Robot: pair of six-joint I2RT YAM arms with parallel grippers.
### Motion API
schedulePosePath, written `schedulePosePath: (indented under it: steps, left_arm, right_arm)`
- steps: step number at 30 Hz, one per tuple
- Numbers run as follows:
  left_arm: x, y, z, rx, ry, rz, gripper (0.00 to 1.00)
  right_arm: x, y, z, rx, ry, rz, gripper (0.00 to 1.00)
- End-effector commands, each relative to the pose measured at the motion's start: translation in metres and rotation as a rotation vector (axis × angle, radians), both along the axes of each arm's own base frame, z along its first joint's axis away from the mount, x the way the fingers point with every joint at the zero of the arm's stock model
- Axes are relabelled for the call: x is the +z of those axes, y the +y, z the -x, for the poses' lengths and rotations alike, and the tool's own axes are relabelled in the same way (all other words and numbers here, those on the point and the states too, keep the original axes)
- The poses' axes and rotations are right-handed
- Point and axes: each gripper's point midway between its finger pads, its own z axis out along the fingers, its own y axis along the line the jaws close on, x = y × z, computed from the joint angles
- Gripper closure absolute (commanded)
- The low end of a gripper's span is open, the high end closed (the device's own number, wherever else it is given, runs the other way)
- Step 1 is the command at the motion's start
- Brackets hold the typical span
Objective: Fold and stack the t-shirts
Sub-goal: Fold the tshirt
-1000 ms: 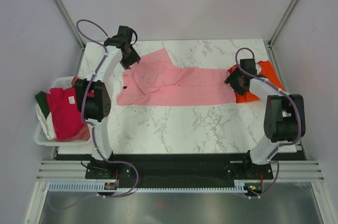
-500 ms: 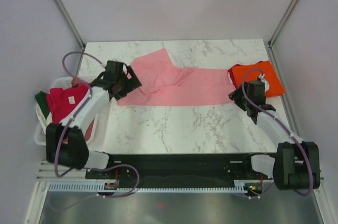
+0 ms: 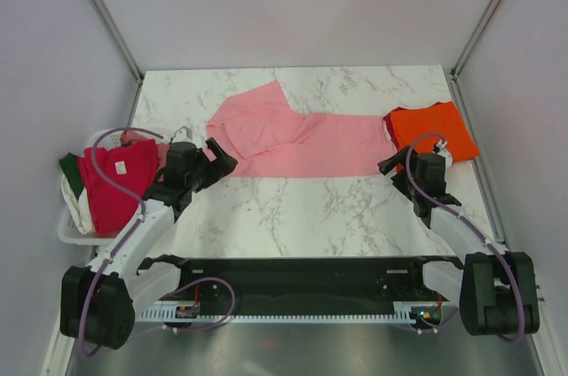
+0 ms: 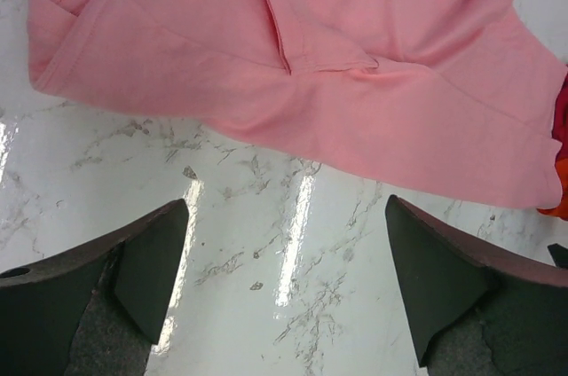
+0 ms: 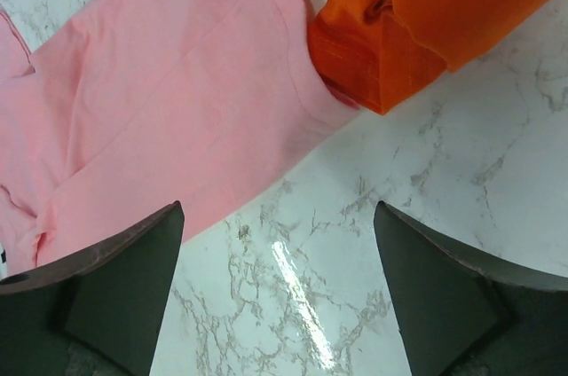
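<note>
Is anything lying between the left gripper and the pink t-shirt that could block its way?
Nothing visible does. Only bare marble table lies between the open left gripper and the near edge of the pink t-shirt.

1 pink t-shirt (image 3: 293, 137), 1 orange t-shirt (image 3: 430, 123), 1 crimson t-shirt (image 3: 115, 183), 1 basket (image 3: 67, 232), 2 claws (image 3: 224, 156) (image 3: 390, 166)

I have two matching arms, the left arm (image 3: 142, 221) and the right arm (image 3: 454, 223), each made of smooth white curved shells broken by chunky black joint housings (image 3: 96, 312). A thin lilac cable (image 3: 124, 130) loops along each one. My fingers (image 4: 142, 261) are dark grey wedges, matte and slightly rough, with slanted inner faces.
</note>
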Motion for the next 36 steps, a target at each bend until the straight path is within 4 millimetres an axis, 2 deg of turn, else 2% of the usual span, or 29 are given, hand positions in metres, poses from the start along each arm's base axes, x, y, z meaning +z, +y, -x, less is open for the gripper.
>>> schedulePosePath:
  steps: [1,2,4,5,6,9,16,19,29,36]
  left_arm:
    - [0.025,-0.007,-0.012,-0.005,-0.147,0.059,0.0]
    - [0.018,-0.007,-0.009,-0.005,-0.139,0.059,0.0]
    - [0.022,-0.011,-0.011,-0.035,-0.184,0.069,0.0]
    - [0.015,-0.01,-0.007,-0.04,-0.169,0.062,0.0]
    - [0.018,-0.011,-0.01,-0.043,-0.195,0.061,0.0]
    - [0.012,-0.007,-0.01,-0.036,-0.212,0.04,0.0]
    - [0.005,-0.001,-0.011,-0.022,-0.223,0.009,0.0]
    - [0.001,0.007,-0.011,0.016,-0.225,-0.018,0.0]
    - [-0.002,0.009,-0.008,0.015,-0.229,-0.022,0.0]
    - [-0.009,0.013,-0.01,0.045,-0.193,-0.039,0.02]
  right_arm:
    - [0.005,0.001,-0.003,-0.035,-0.049,-0.053,0.05]
    - [0.001,0.0,0.001,-0.05,-0.048,-0.061,0.1]
    - [0.004,-0.006,0.001,-0.096,-0.068,-0.066,0.15]
    - [0.003,-0.007,0.002,-0.108,-0.07,-0.064,0.17]
    - [0.001,-0.011,0.003,-0.132,-0.069,-0.057,0.18]
    - [-0.001,-0.015,0.004,-0.16,-0.075,-0.063,0.22]
    - [-0.015,-0.014,0.003,-0.192,-0.057,-0.096,0.26]
    - [-0.019,-0.018,0.003,-0.217,-0.052,-0.092,0.27]
    - [-0.034,-0.02,0.0,-0.254,-0.024,-0.089,0.29]
    - [-0.042,-0.019,-0.012,-0.274,-0.008,-0.096,0.39]
